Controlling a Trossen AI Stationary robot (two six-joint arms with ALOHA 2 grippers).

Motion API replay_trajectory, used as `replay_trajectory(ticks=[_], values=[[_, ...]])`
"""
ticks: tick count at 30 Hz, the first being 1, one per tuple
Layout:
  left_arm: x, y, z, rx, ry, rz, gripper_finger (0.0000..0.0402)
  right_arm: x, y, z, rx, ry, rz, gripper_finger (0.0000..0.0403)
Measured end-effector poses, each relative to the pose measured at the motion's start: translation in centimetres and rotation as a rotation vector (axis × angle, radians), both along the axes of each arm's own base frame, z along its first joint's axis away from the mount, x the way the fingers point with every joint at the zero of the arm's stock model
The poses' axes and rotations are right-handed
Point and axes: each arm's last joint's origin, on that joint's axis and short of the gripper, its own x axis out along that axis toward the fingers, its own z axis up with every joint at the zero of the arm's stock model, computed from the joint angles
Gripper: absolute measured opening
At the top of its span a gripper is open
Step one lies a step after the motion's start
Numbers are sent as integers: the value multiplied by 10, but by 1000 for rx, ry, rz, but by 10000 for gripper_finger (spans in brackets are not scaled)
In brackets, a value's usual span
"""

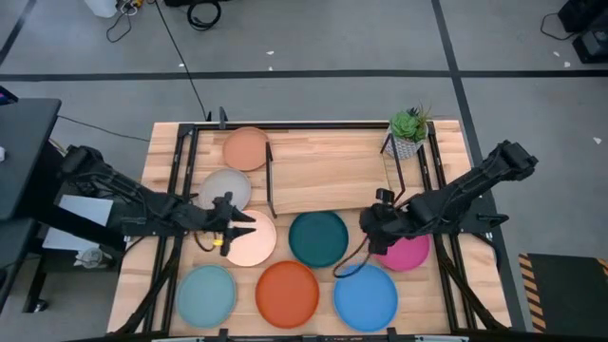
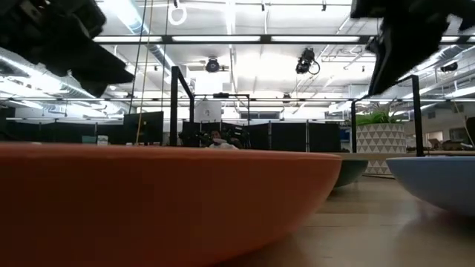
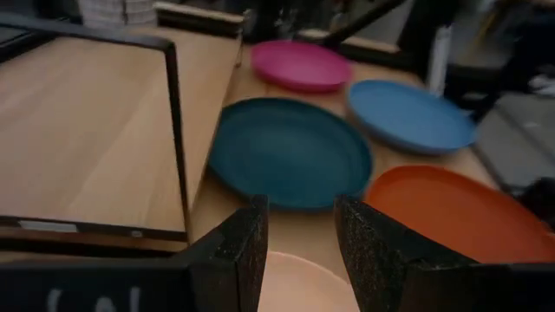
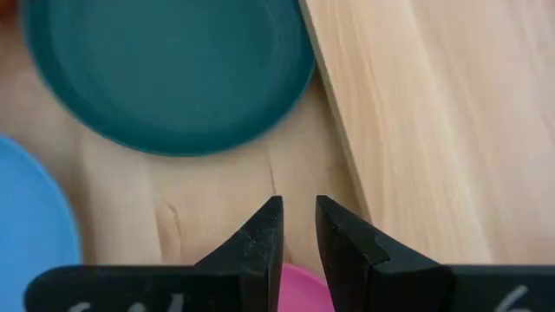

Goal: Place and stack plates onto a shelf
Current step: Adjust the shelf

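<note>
Left hand (image 1: 231,229), fingers spread, hovers over the cream plate (image 1: 252,239); right hand (image 1: 376,224), slightly parted and empty, sits above the table beside the magenta plate (image 1: 407,252). Straddle each rim squarely before pinching.

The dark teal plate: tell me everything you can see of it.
The dark teal plate is round, shallow and matte, with a low raised rim, and it is empty. It lies flat on the table, just in front of the shelf, between the cream plate and the magenta plate. Nothing rests on it and neither gripper touches it.
</note>
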Motion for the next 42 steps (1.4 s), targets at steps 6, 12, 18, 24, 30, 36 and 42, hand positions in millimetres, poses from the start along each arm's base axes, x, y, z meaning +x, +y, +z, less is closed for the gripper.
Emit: replay_trajectory(ticks=[6, 12, 18, 24, 30, 36, 42], values=[[29, -9, -2, 12, 88, 19, 141, 2, -6, -19, 46, 192, -27, 77], [55, -24, -1, 30, 144, -50, 141, -9, -11, -27, 74, 380, -92, 77], [70, -26, -5, 113, 169, -7, 141, -17, -11, -39, 1, 613, -35, 77], [73, -14, -14, 173, 226, 92, 141, -20, -14, -53, -146, 816, -2, 77], [76, -2, -15, 206, 238, 186, 141, -16, -19, -63, -269, 879, 30, 77], [77, 11, -15, 253, 255, 271, 141, -10, -29, -66, -331, 879, 23, 77], [77, 23, -16, 289, 272, 373, 141, -7, -40, -65, -374, 866, -9, 77]])
